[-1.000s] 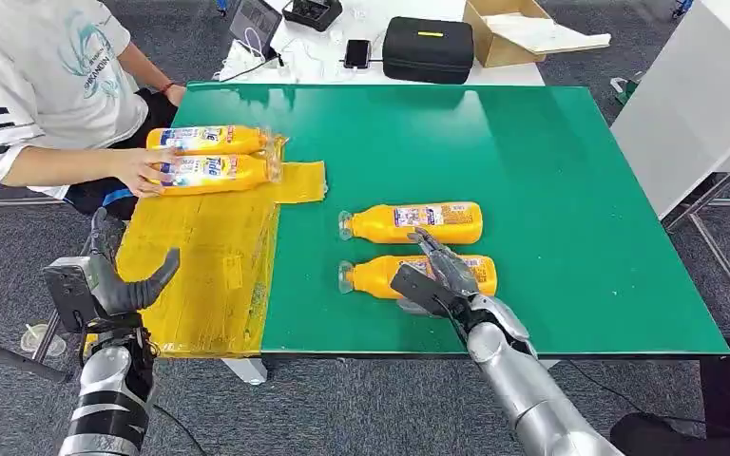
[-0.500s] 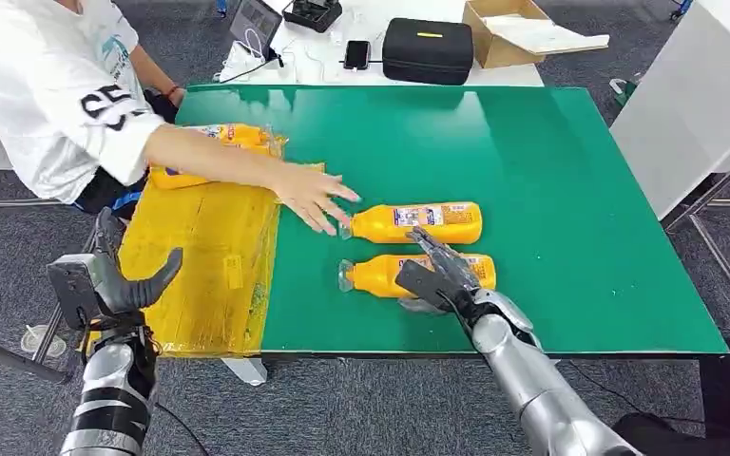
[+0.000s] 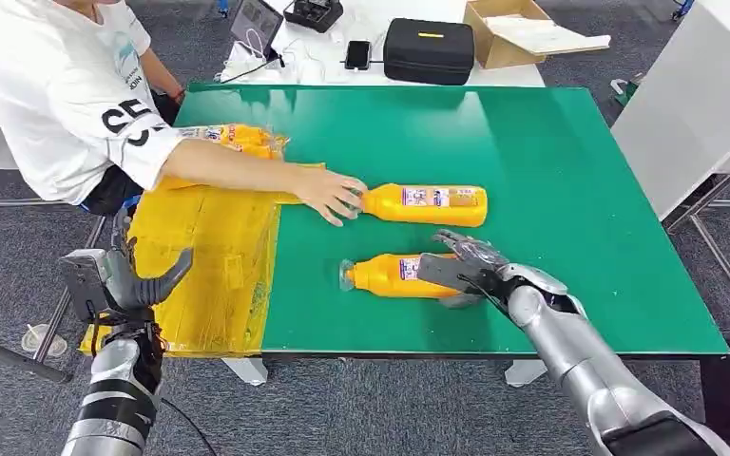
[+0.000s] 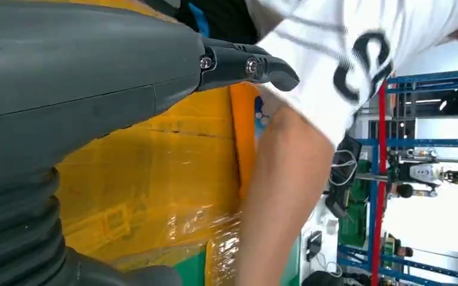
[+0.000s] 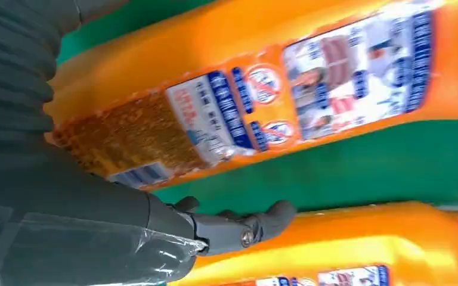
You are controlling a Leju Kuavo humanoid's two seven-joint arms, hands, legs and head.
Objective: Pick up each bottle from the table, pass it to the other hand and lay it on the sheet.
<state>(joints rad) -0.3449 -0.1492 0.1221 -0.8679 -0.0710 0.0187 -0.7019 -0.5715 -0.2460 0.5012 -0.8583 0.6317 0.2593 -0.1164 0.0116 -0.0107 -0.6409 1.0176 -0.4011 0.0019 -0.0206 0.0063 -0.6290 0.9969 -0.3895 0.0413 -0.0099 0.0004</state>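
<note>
— Items, left to right?
— Left hand (image 3: 124,280): grey ribbed cover, thick thumb, darker fingers spread apart, holding nothing, off the table's left edge beside the sheet (image 3: 204,275). Sheet: yellow, glossy, wrinkled film, draped over the table's left end and hanging past the front edge. Stowed bottles (image 3: 238,138): orange, lying at the sheet's far end, partly hidden by a person's arm (image 3: 238,171).
— Middle?
— Person's hand (image 3: 337,198) on the cap end of the far bottle (image 3: 423,204), which lies flat, orange plastic with a printed label. Near bottle (image 3: 390,275): same make, on its side, cap toward the sheet. Right hand (image 3: 461,271) is open around its base end, fingers beyond its far side; they do not clasp it.
— Open room?
— Table (image 3: 570,190): smooth green mat, bare across its right half. Black case (image 3: 428,49) and cardboard box (image 3: 509,28) on a white desk beyond the far edge. Floor: grey carpet.
</note>
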